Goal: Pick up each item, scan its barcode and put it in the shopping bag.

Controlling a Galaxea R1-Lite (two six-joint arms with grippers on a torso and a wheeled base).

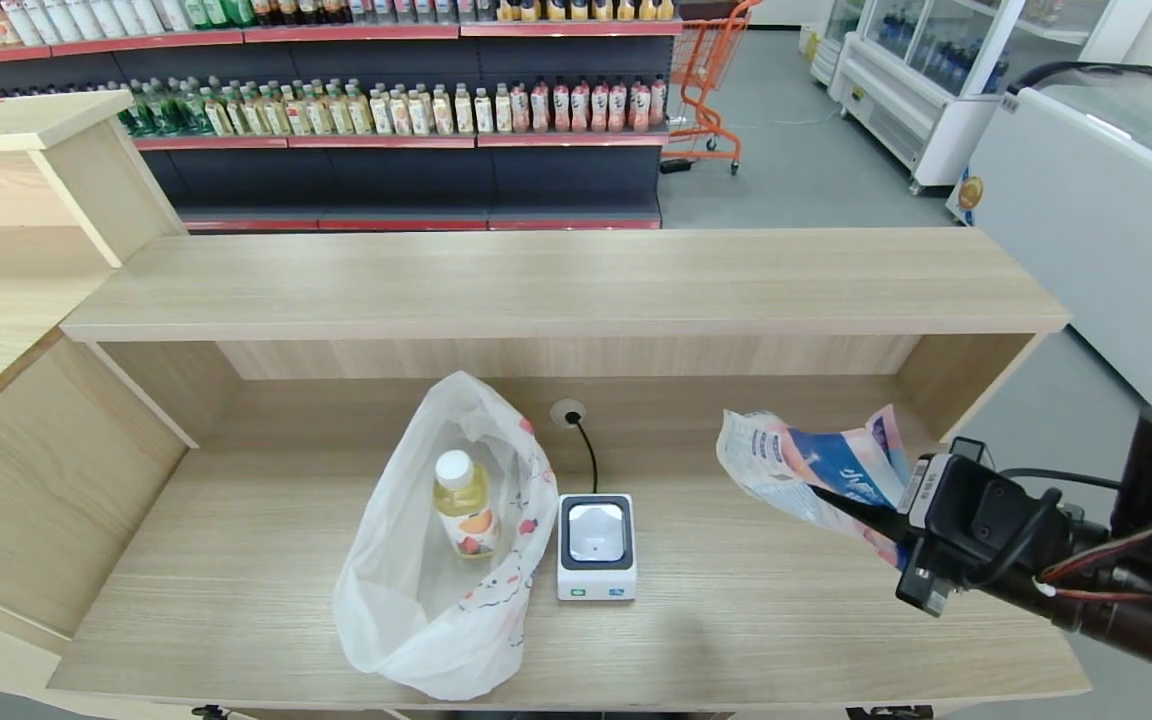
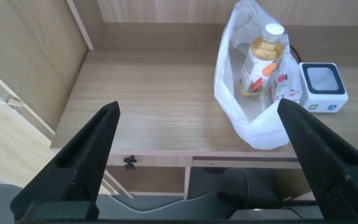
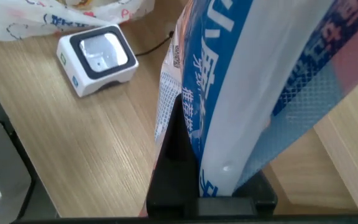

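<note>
right claw (image 1: 851, 505) clamped on blue-white packet (image 1: 796, 460); left claw (image 2: 197, 106) spread wide above counter (image 2: 154, 93) front.

Illegible white lettering on blue packet (image 1: 808, 466)

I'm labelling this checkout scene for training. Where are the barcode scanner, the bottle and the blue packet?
barcode scanner (image 1: 595, 532), head view, on its glass window.
bottle (image 1: 464, 510), head view, on its yellow body below the cap.
blue packet (image 1: 836, 468), head view, on its blue printed face.
</note>
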